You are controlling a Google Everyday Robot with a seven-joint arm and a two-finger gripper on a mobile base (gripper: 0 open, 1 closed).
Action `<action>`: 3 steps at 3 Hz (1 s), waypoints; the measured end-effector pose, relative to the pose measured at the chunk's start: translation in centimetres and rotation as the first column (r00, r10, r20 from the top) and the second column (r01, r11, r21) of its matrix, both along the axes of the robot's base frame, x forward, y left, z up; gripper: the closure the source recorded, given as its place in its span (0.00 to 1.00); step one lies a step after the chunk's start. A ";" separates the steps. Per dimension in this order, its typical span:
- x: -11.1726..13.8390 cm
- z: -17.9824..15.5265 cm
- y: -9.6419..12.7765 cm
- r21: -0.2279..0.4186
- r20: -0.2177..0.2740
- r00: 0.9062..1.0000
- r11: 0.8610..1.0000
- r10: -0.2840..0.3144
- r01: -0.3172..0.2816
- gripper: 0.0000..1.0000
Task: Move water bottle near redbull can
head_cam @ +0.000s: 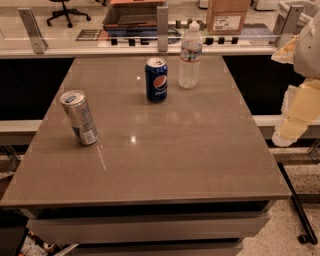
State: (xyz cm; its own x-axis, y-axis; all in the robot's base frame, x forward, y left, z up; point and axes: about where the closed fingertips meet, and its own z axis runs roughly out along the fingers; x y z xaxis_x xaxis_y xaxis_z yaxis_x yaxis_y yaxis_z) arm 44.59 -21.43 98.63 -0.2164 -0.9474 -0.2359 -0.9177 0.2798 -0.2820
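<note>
The water bottle (190,56) stands upright near the far edge of the brown table (200,150), right of centre. It is clear and ribbed, with a white cap and a white-and-red label. The redbull can (79,117), slim and silver with blue patches, stands near the table's left edge, closer to me. My gripper (289,125) is on the cream-coloured arm at the right edge of the view, off the table's right side and well away from the bottle.
A dark-blue Pepsi can (156,79) stands just left of the bottle. A glass partition with metal posts (162,22) runs behind the table, with a cardboard box (227,15) beyond it. A white ledge (20,125) flanks the table.
</note>
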 end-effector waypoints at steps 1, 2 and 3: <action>2.5 0.3 0.0 0.080 0.039 0.999 0.996 -0.038 0.035 0.00; 5.2 0.5 0.2 0.185 0.088 0.991 0.980 -0.097 0.079 0.00; 8.4 0.4 0.9 0.301 0.150 0.978 0.949 -0.141 0.091 0.00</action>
